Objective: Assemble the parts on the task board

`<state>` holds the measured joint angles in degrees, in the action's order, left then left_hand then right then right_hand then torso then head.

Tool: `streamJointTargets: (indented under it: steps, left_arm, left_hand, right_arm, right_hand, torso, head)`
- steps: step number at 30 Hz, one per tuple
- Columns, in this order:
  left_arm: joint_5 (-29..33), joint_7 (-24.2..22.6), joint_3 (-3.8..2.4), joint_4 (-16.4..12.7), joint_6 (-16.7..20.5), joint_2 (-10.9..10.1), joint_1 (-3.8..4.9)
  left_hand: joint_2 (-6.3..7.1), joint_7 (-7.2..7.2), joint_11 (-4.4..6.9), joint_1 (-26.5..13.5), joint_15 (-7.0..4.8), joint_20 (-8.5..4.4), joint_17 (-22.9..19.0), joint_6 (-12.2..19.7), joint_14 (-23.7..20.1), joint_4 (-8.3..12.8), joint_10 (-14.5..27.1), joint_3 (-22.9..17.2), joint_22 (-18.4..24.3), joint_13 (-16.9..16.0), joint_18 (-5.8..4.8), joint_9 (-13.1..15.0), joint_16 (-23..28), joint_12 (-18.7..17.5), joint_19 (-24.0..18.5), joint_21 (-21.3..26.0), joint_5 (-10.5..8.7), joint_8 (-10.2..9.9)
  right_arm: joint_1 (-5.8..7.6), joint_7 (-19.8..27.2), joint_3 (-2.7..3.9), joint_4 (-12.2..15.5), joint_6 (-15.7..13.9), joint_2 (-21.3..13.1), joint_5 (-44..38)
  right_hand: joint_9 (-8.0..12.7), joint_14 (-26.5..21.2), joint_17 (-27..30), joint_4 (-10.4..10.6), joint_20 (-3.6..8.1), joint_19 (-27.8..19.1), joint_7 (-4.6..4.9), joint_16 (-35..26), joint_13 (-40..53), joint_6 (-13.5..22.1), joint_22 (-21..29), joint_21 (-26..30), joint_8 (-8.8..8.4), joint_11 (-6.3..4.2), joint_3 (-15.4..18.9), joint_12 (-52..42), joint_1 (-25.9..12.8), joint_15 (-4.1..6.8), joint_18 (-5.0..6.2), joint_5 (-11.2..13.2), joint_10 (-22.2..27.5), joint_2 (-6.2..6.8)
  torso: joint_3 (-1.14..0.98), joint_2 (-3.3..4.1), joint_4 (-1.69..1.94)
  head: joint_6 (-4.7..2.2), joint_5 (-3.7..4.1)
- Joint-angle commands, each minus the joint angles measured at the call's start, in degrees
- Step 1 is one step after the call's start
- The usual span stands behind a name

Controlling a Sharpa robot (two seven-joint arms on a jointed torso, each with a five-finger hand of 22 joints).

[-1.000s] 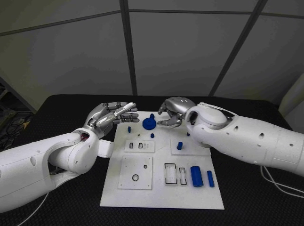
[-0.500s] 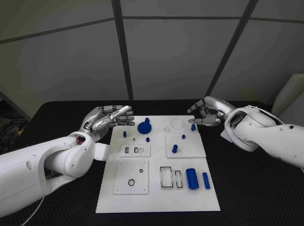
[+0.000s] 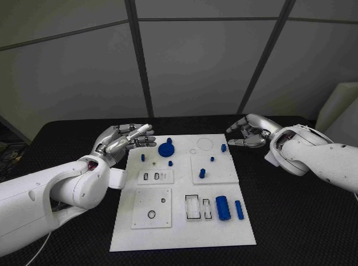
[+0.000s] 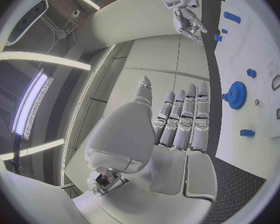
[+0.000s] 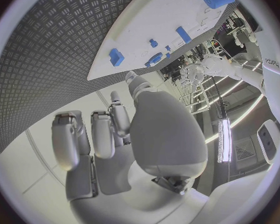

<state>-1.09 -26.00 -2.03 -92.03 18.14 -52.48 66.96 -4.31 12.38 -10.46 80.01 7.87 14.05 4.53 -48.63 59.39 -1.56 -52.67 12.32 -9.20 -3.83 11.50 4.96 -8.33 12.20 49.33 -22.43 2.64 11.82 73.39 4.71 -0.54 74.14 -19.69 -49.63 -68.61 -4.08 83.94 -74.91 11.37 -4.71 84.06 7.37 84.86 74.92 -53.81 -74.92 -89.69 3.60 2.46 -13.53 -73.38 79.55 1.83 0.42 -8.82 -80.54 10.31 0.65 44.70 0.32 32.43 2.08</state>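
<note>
Lying flat in the middle of the black table (image 3: 291,221), the white board (image 3: 179,233) carries every blue part in sight. A gear (image 3: 166,149) sits near its far left, with a small peg (image 3: 168,140) just beyond it and another peg (image 3: 171,163) just in front. A block (image 3: 224,147) stands near the far right edge, and a taller peg (image 3: 201,173) stands on the raised square plate at centre right. Toward the near right, a thick cylinder (image 3: 222,207) and a thin rod (image 3: 239,209) lie side by side, beside two rectangular slots (image 3: 198,208). A ring-shaped recess (image 3: 152,214) marks the near left plate.

Off the board's far left corner, over bare table, the left hand (image 3: 121,139) holds nothing, its fingers stretched out straight and close together; the left wrist view shows them side by side, with the gear beyond them. Off the far right corner, the right hand (image 3: 249,133) hovers with fingers loosely curled and apart, holding nothing. Neither hand touches the board. Dark table lies open along both long sides of the board and at its near edge.
</note>
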Motion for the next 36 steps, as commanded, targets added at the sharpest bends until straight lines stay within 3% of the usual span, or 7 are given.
streamJointTargets:
  steps: [1, 7, 24, 36]
  left_arm:
    - [-0.02, -0.56, -0.05, 0.13, -0.97, 0.16, 0.0]
    - [-0.02, -0.56, -0.05, 0.35, -1.01, 0.26, -0.05]
    - [-0.02, -0.54, -0.05, 0.57, -1.04, 0.41, -0.09]
    - [-0.02, -0.54, -0.05, 0.59, -1.01, 0.38, -0.09]
  left_hand:
    - [-0.61, 0.64, 0.02, 0.0, 0.22, -0.09, -0.07, -0.28, 0.14, 0.11, -0.4, 0.11, 0.07, 0.0, -1.18, -0.08, 0.33, -0.11, 0.06, -0.23, 0.36, -0.2]
    - [-0.61, 0.64, 0.02, 0.0, 0.22, -0.09, -0.07, -0.28, 0.14, 0.11, -0.4, 0.11, 0.07, 0.0, -1.18, -0.08, 0.33, -0.11, 0.06, -0.23, 0.36, -0.2]
    - [-0.66, 0.62, 0.03, 0.03, 0.22, -0.09, -0.07, -0.29, 0.14, 0.19, -0.43, 0.14, 0.09, 0.0, -1.18, -0.08, 0.37, -0.14, 0.05, -0.22, 0.36, -0.22]
    - [-0.66, 0.62, 0.03, 0.03, 0.22, -0.09, -0.07, -0.29, 0.14, 0.19, -0.43, 0.14, 0.09, 0.0, -1.18, -0.08, 0.37, -0.14, 0.05, -0.22, 0.36, -0.22]
  right_arm:
    - [-0.37, 2.13, 0.01, -0.73, 2.13, 0.48, 0.98]
    - [-1.3, 2.42, 0.01, -1.75, 2.82, 1.14, 0.6]
    - [-2.17, 2.18, 0.01, -3.44, 4.2, 2.68, 0.15]
    - [-2.64, 1.39, 0.02, -4.95, 4.14, 3.88, -0.38]
  right_hand:
    - [0.06, 3.76, -4.87, -0.33, 0.04, 5.94, 0.08, -0.11, 0.17, 0.34, -15.08, -0.31, -0.05, 0.08, -0.11, 0.33, 0.69, -0.08, -0.42, 0.3, 0.43, -0.2]
    - [0.07, 3.78, -4.96, -0.41, 0.03, 5.94, 0.08, -0.07, 0.21, 0.35, -15.08, -0.31, -0.02, 0.09, -0.16, 0.3, 0.85, -0.08, -0.42, 0.29, 0.41, -0.25]
    - [0.04, 3.82, -5.16, -0.5, 0.03, 5.94, 0.05, 0.03, 0.41, 0.11, -15.08, -0.31, 0.13, 0.07, -0.29, 0.1, 1.09, -0.08, -0.42, 0.29, 0.28, -0.5]
    - [-0.12, 3.91, -5.46, -0.6, 0.08, 5.94, -0.11, 0.18, 0.98, -1.18, -15.08, -0.31, 0.53, -0.06, -0.64, -0.51, 1.18, 0.0, -0.42, 0.15, -0.12, -1.42]
  torso:
    - [0.11, 0.0, 0.1]
    - [0.14, -0.02, 0.09]
    - [0.14, -0.06, 0.1]
    - [0.14, -0.06, 0.02]
  head:
    - [0.36, -0.01]
    - [0.6, -0.16]
    - [0.82, -0.31]
    - [0.91, -0.5]
